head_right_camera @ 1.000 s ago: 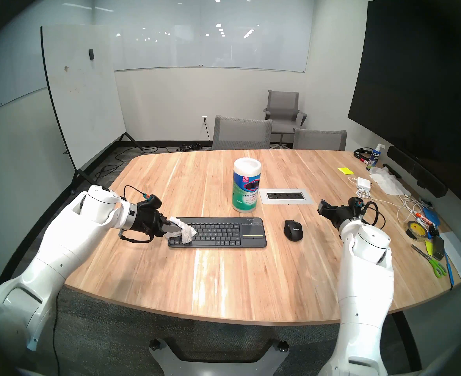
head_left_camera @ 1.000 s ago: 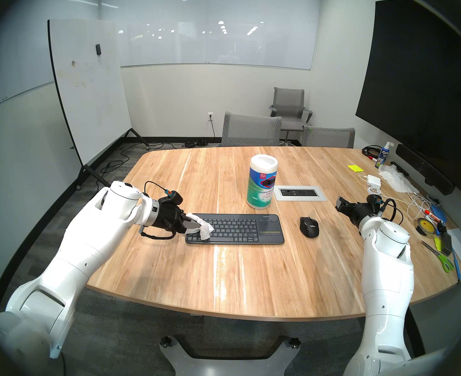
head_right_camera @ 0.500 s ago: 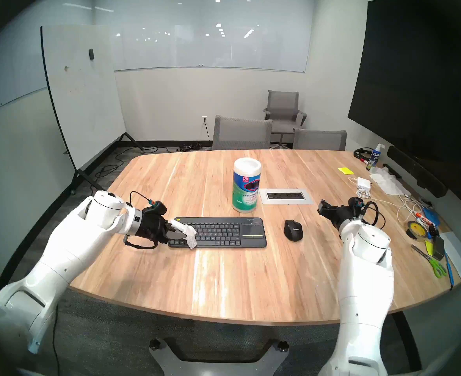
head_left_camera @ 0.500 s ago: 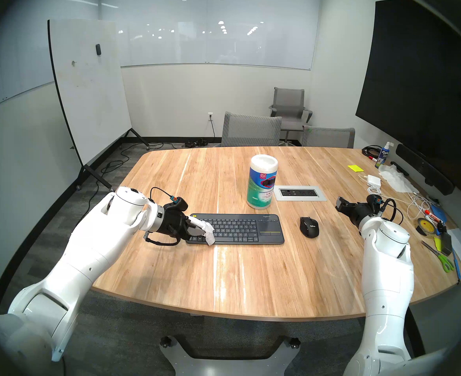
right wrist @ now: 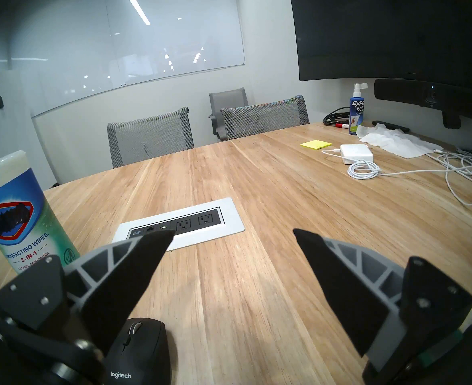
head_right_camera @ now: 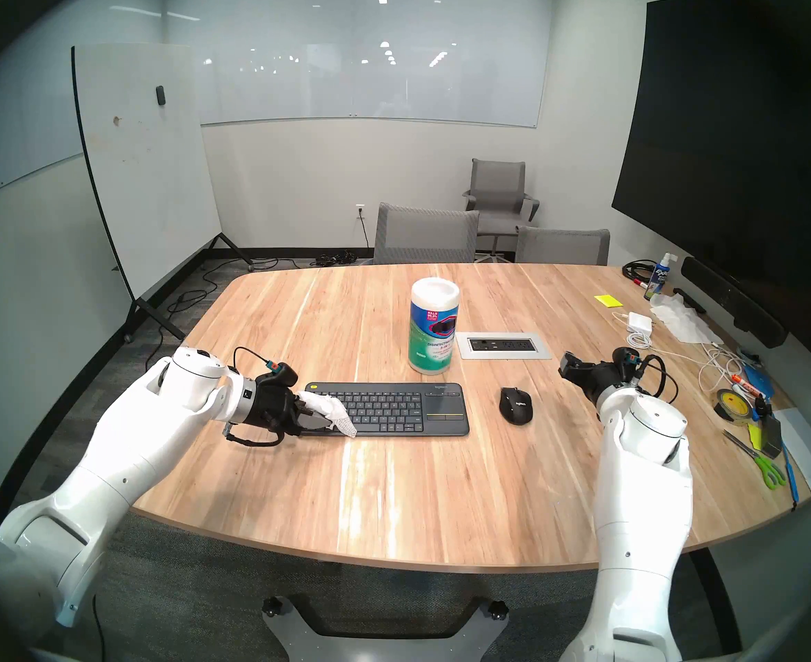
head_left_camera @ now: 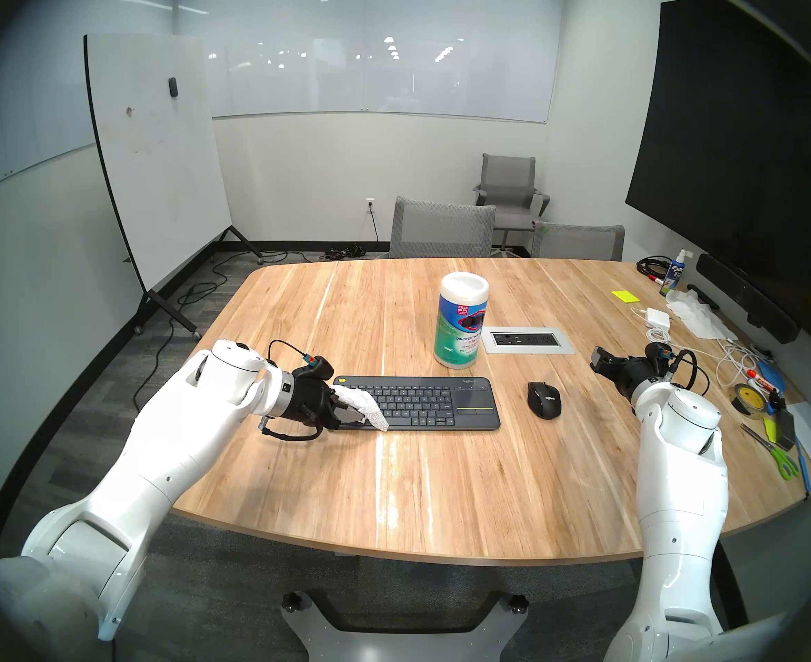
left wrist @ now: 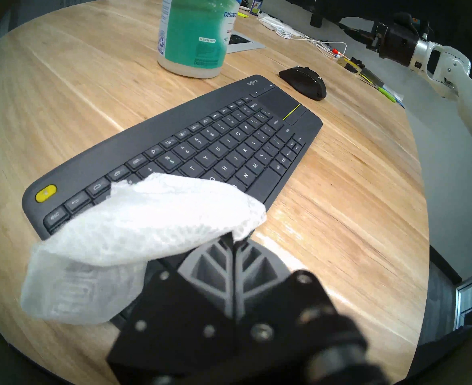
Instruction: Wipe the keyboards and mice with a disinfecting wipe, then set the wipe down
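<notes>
L gripper (left wrist: 233,238) clamped on wipe (left wrist: 134,231) – draped over keyboard (left wrist: 229,142) left end. R gripper (right wrist: 233,237) fingers apart, idle up beyond mouse (right wrist: 140,348), to its right.

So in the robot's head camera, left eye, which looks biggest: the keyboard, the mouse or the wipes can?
1. keyboard, by far the longest.
2. wipes canister, tall, though it stands farther back, so it may really be bigger than it looks.
3. mouse, clearly smallest.
</notes>
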You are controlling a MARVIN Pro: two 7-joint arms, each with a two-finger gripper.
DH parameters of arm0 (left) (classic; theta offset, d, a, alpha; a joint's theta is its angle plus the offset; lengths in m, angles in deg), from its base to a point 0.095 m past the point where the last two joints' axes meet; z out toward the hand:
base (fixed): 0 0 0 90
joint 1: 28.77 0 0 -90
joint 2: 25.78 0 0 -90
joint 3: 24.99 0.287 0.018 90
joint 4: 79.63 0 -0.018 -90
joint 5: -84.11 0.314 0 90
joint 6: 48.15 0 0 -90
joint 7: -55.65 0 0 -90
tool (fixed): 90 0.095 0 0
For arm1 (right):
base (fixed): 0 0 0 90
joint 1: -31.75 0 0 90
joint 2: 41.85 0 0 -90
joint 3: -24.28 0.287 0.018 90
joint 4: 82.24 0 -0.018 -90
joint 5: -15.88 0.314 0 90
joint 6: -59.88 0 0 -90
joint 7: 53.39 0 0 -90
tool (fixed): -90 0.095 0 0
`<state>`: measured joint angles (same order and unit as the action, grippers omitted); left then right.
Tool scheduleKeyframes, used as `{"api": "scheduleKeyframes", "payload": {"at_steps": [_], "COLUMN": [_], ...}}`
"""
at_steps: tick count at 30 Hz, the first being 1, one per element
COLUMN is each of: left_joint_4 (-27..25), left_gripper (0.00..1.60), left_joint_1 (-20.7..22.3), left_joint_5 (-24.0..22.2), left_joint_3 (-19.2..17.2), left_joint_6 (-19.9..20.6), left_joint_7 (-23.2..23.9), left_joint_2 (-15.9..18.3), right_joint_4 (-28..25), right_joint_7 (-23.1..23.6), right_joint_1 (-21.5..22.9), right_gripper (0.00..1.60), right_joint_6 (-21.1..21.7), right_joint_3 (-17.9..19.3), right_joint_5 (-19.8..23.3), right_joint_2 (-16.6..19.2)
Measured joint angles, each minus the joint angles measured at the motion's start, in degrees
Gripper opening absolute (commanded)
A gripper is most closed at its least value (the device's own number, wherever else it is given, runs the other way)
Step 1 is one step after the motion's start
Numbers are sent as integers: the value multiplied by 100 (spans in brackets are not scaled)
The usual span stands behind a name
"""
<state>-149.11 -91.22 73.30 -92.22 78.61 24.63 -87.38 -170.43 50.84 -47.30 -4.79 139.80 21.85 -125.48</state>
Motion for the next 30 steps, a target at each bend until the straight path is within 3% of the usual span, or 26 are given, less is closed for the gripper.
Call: {"api": "scheduleKeyframes", "payload": {"at_steps": [30], "left_joint_4": [895], "left_gripper": [0], "left_joint_1": [878], "left_joint_5": [268], "left_joint_3": [575], "left_joint_6": [-177], "left_joint_7": [176], "left_joint_2": [-401], "right_joint_4": [2], "right_joint_7": [1], "right_joint_1": [0], "right_gripper": [160], "right_joint_6": [0], "right_joint_3": [0], "right_joint_5": [0], "right_joint_2": [0]}}
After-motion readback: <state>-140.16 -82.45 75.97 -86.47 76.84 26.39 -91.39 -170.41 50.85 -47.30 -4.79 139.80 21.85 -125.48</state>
